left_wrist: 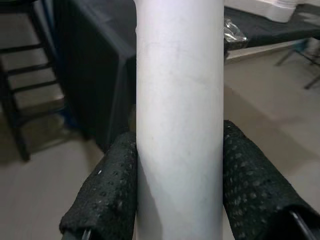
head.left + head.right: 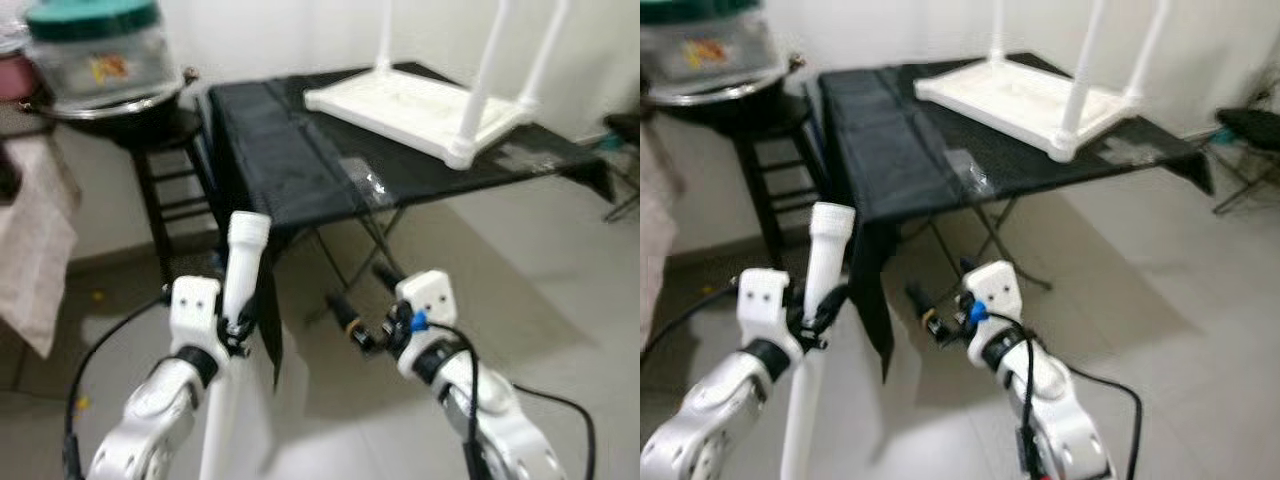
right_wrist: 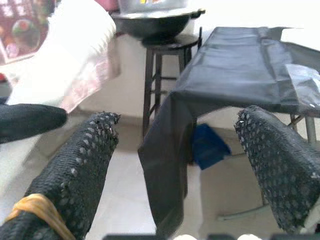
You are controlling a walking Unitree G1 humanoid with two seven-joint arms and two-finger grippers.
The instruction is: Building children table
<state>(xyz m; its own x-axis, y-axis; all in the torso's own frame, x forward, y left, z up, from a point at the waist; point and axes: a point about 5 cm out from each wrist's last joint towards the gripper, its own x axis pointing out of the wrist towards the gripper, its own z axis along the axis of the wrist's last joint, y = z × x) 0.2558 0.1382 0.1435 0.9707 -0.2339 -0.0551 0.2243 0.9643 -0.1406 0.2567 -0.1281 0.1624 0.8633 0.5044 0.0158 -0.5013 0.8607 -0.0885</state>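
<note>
You face a folding table (image 2: 300,170) draped in black cloth, on pale floor tiles (image 2: 520,320) by a white wall.

On it the upturned white children's table (image 2: 420,105) rests, legs up. Your left gripper (image 1: 180,185) is clamped on a loose white table leg (image 2: 240,270), held upright; your right gripper (image 3: 175,165) hangs spread apart, holding nothing. A dark stool (image 2: 165,170) carrying a pot (image 2: 110,95) stands left of the table.
</note>
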